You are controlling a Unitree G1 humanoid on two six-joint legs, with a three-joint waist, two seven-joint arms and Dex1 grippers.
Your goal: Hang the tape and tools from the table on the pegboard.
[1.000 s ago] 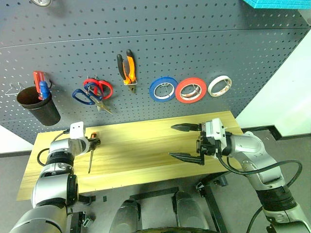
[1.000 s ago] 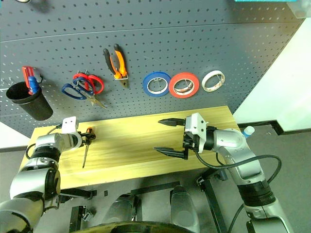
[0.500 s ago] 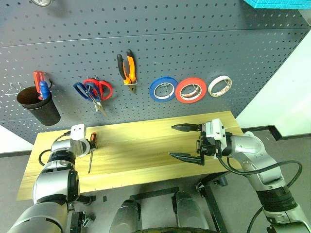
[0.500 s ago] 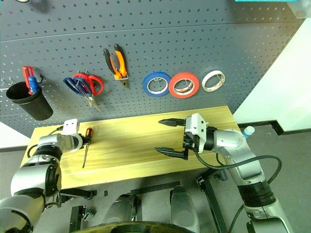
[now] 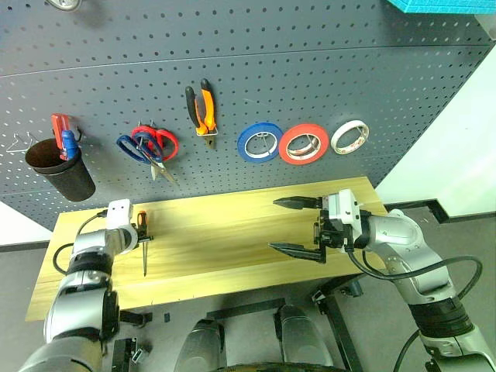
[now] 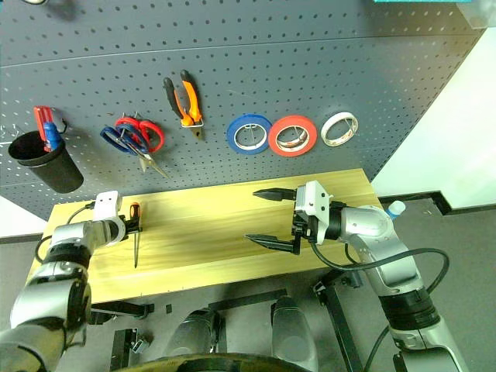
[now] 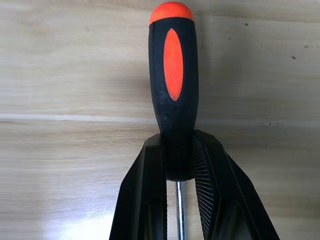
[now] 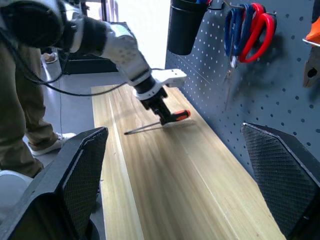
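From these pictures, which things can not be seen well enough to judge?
- Screwdriver: in the left wrist view its shaft shows between the left hand's fingers, but the tip is cut off by the edge.
- Black cup on the pegboard: its contents are too small in the head views.
- Person: cropped by the right wrist view's edge.

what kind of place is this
Probably a workshop or tool bench: a pegboard hung with pliers, scissors and tape rolls, above a plank table.
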